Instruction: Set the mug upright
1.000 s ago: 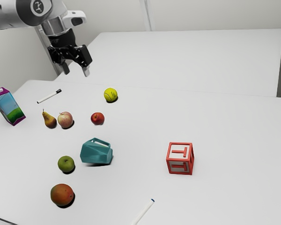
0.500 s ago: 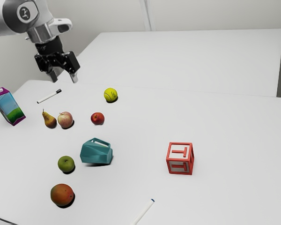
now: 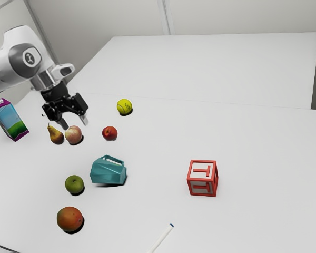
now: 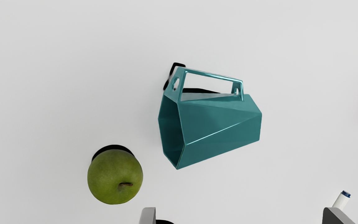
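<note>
My gripper (image 3: pixel 74 124) is above the table's far left part in the exterior view, in front of the peach-coloured apple and higher than the mug. Its two fingertips in the wrist view (image 4: pixel 239 214) stand wide apart, open, with nothing held between them. The teal faceted mug (image 3: pixel 108 171) lies on its side on the white table, apart from the gripper. In the wrist view the mug (image 4: pixel 219 124) shows its dark open mouth facing the green apple's side, and its angular handle juts out from the body.
Close to the mug's mouth sits a green apple (image 3: pixel 74 184), with a mango (image 3: pixel 70 219) beyond. A pear (image 3: pixel 55 135), red fruit (image 3: pixel 109 133), tennis ball (image 3: pixel 124 107), carton (image 3: pixel 9 120), letter block (image 3: pixel 203 178) and white marker (image 3: pixel 161 239) also lie around.
Over the last second my gripper has come down and first shifted toward the exterior view's left, now partly overlapping the peach-coloured apple there. The mug and the other objects have stayed put.
</note>
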Motion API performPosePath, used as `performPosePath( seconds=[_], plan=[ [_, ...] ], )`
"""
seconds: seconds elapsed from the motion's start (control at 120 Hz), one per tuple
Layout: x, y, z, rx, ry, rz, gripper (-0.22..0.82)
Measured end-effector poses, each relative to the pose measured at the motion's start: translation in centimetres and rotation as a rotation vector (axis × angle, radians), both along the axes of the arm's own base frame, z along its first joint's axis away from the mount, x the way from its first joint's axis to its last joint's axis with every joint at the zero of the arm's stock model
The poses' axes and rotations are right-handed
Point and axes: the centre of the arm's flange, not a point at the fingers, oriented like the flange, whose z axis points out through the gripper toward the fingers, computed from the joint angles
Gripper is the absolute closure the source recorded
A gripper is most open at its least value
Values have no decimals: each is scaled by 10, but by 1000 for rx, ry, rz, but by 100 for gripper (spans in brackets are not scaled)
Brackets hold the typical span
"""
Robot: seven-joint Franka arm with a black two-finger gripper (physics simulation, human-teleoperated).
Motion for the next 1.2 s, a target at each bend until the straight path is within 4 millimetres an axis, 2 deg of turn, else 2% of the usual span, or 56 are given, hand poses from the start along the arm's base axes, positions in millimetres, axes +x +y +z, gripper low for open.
performPosePath(
  seconds=[0.292,0.508,0.883,1.2],
  plan=[
    [-11,21,-78,-115,-9,74,2],
    [-19,25,-118,-173,-25,105,2],
    [-29,28,-160,-263,-85,144,2],
    [-30,4,-193,-401,-128,156,3]
  ],
)
